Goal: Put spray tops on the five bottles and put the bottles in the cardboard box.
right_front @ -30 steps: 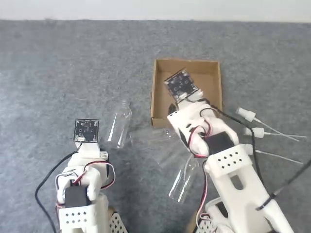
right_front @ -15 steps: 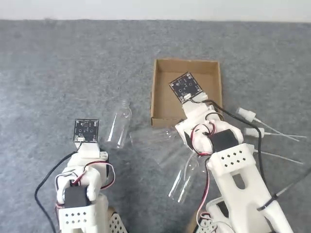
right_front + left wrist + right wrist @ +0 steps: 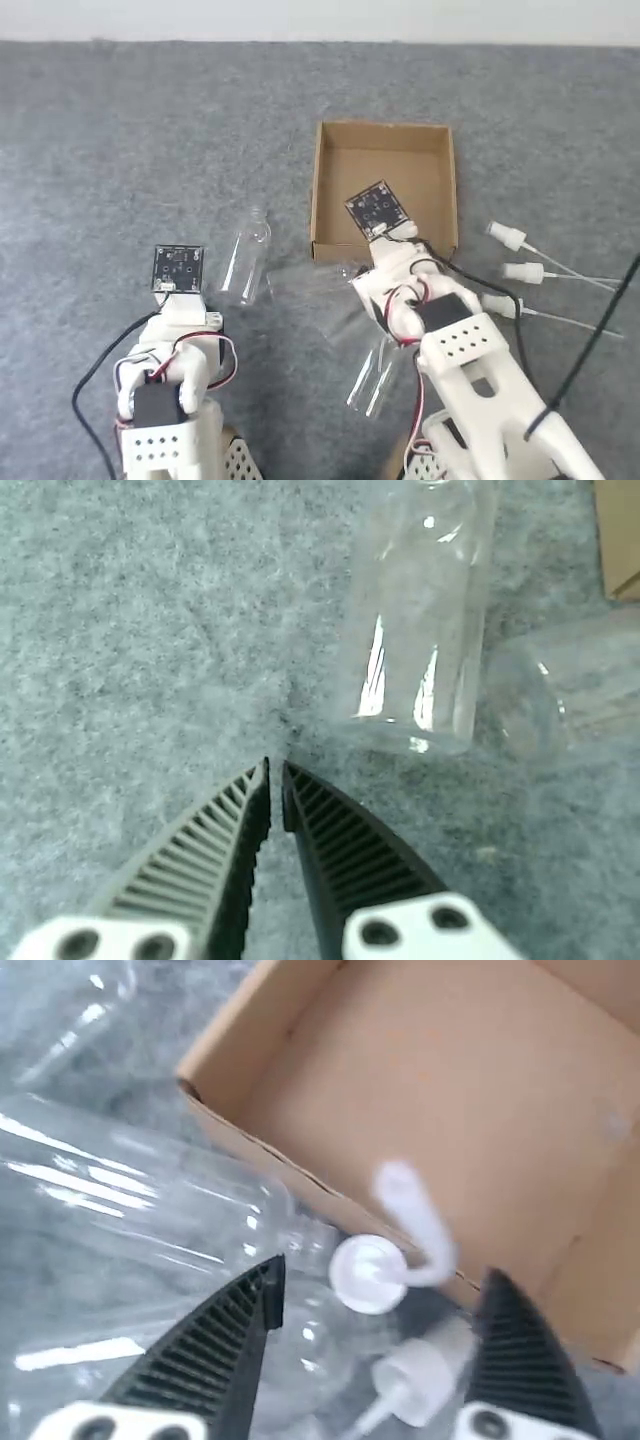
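Two tools: my right tool [image 3: 385, 1278], spread, hangs over a white spray top [image 3: 365, 1270], seemingly on a lying bottle [image 3: 150, 1210] beside the cardboard box [image 3: 450, 1080]; my left tool [image 3: 277, 770], pressed together, faces a clear bottle [image 3: 425, 630].

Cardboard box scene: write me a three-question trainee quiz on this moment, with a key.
1. True or false: the bottle ahead of the left end effector stands upright.
2. The right end effector is: A) open; B) shut on a bottle; C) shut on the box wall.
3. Fill in: the cardboard box holds ___ bottles so far.

Key: 1 false, it lies on its side; 2 A; 3 no.
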